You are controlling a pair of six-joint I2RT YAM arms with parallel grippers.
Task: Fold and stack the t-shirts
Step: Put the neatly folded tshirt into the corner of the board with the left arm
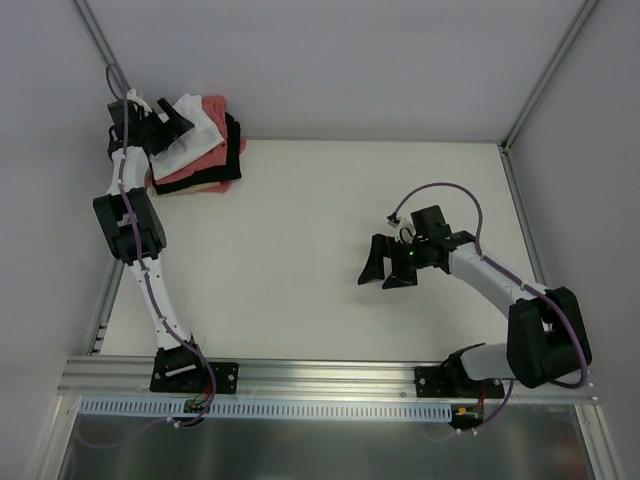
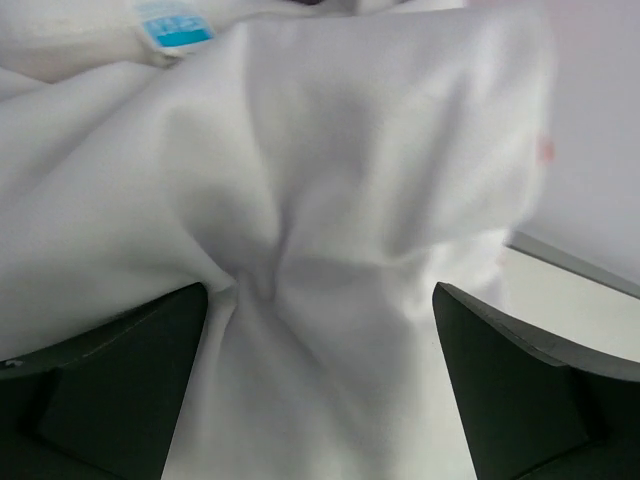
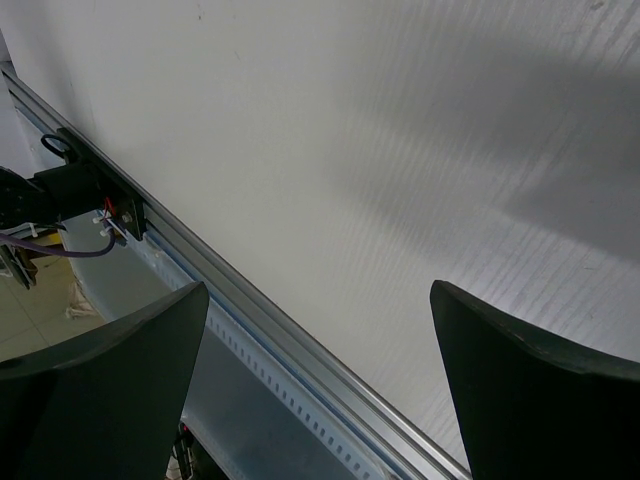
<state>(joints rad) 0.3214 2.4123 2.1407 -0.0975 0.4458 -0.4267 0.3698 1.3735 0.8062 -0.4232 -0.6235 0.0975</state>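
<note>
The t-shirts lie in a pile at the table's far left corner. A white one (image 1: 192, 130) is on top, over a salmon-pink one (image 1: 208, 160), a black one (image 1: 233, 140) and a pale cream one (image 1: 195, 188). My left gripper (image 1: 172, 122) is open and sits over the white shirt's left side. In the left wrist view the rumpled white shirt (image 2: 330, 200) fills the frame, its blue neck label (image 2: 172, 25) at the top; the wide jaws of my left gripper (image 2: 320, 380) straddle a bunched fold without pinching it. My right gripper (image 1: 388, 270) hangs open and empty above the table's middle right.
The white table (image 1: 300, 250) is walled by pale panels at the back and sides. A metal rail (image 1: 330, 375) runs along the near edge and carries both arm bases. The right wrist view looks past the open right gripper (image 3: 320, 380) at that rail (image 3: 250, 310) and the tabletop (image 3: 400, 150).
</note>
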